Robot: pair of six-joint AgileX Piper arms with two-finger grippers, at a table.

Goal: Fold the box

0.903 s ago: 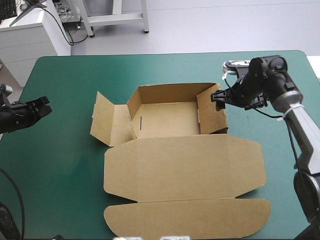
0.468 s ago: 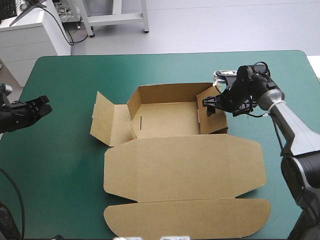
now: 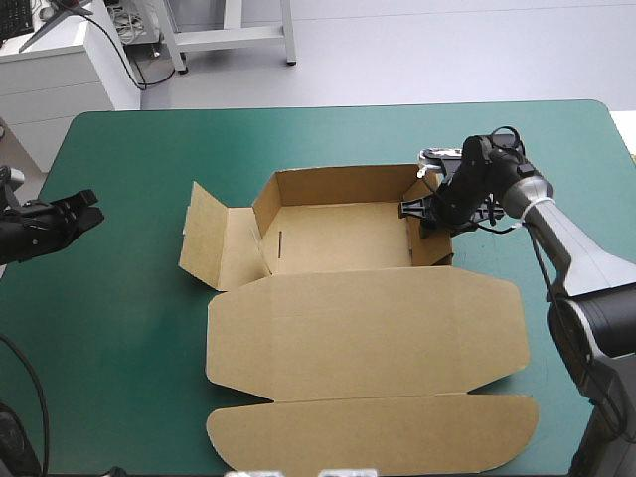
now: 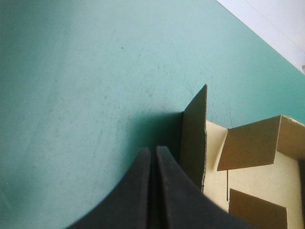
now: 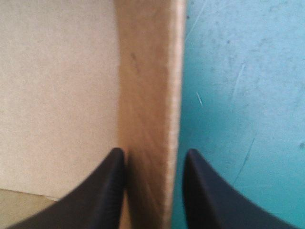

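The brown box point(image 3: 328, 238) lies open mid-table, its back and side walls raised and its wide lid panel point(image 3: 368, 328) flat toward the front edge. My right gripper point(image 3: 417, 211) is at the box's right wall point(image 3: 429, 237). In the right wrist view that wall point(image 5: 147, 95) stands between the gripper's point(image 5: 153, 155) parted black fingers, one inside the box, one outside over the teal-green cover. My left gripper point(image 3: 89, 214) hovers near the table's left edge, well short of the box. Its fingers point(image 4: 153, 157) are shut and empty, pointing at the box's left flap point(image 4: 194, 138).
The left flap point(image 3: 204, 238) stands angled outward beside the tray. The lid's front tuck flap point(image 3: 373, 432) reaches close to the table's front edge. Bare teal-green cover point(image 3: 119, 318) stretches left of the box and behind it.
My right gripper has moved left and down onto the right wall, which now stands more upright between its fingers. The left arm has stayed put.
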